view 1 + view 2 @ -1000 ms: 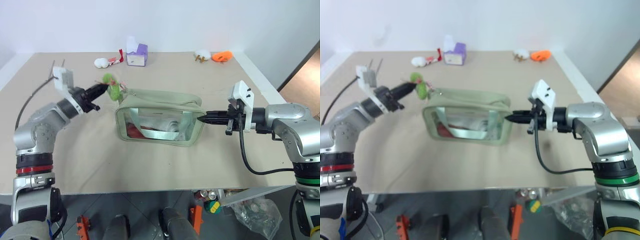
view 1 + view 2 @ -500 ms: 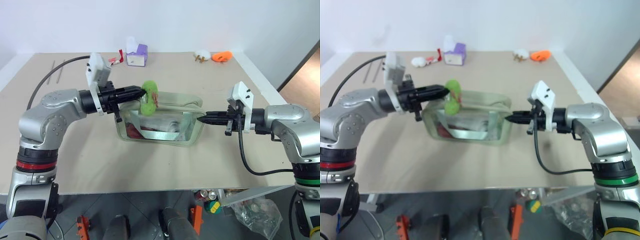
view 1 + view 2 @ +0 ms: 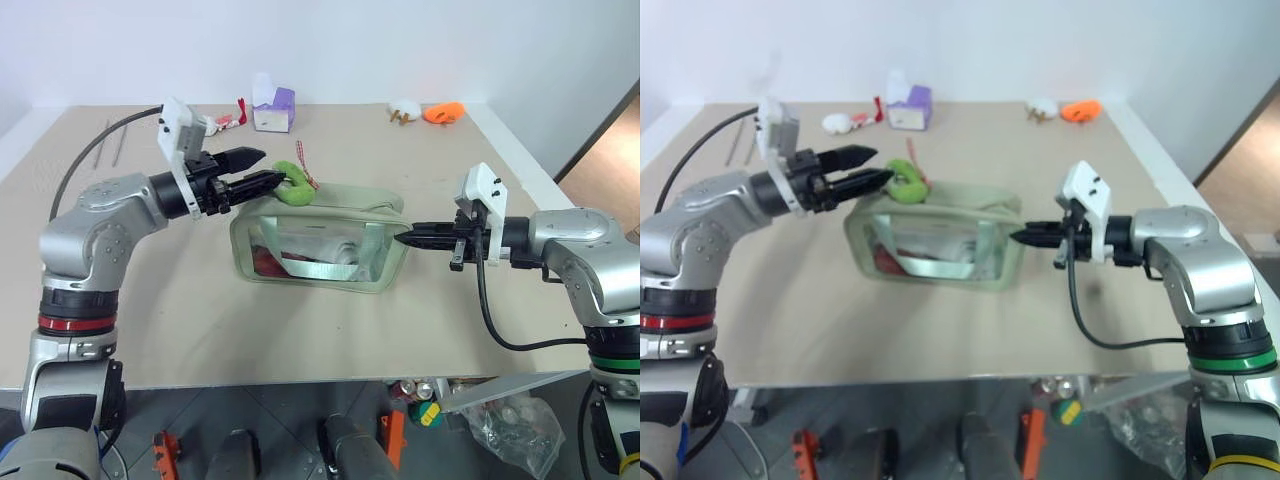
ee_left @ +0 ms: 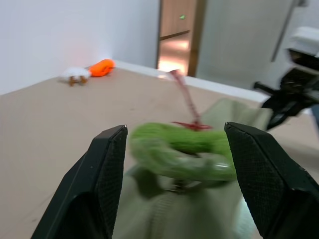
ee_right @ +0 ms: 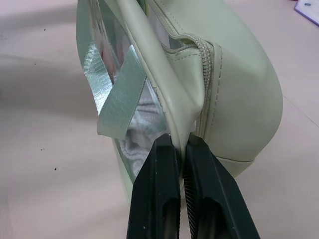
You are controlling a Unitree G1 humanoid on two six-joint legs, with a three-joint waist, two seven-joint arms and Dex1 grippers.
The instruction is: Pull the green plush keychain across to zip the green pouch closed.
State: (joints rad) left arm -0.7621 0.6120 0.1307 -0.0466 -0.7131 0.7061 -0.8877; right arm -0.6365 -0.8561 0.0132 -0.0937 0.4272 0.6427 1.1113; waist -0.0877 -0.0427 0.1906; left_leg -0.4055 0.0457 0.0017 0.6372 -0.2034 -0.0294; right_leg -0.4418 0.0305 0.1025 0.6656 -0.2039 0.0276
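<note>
Two grippers work at opposite ends of the green pouch (image 3: 318, 236), which sits on the beige table (image 3: 300, 330) with its long axis running left to right and its clear window panel facing the robot. The right gripper (image 3: 404, 238) is pinched shut on the fabric seam at the pouch's right end; in the right wrist view the two black fingers (image 5: 160, 191) clamp a fold of pale green material just beside the zipper track. This arm has not shifted from the earlier frames.

The left gripper (image 3: 268, 168) has changed. Half a second ago it was closed on the green plush keychain (image 3: 292, 184); its fingers now stand spread apart with nothing between their pads, and the plush ring rests on the pouch's top edge near the left rear corner, just past the fingertips. A second ago the ring was held off to the left of the pouch. In the left wrist view the ring lies flat and blurred between the open fingers (image 4: 107, 164), its red cord (image 3: 305, 157) pointing up and away.

Farther back lie a purple-and-white box (image 3: 273, 109), a white plush toy (image 3: 840, 122) and an orange object (image 3: 443, 112).
</note>
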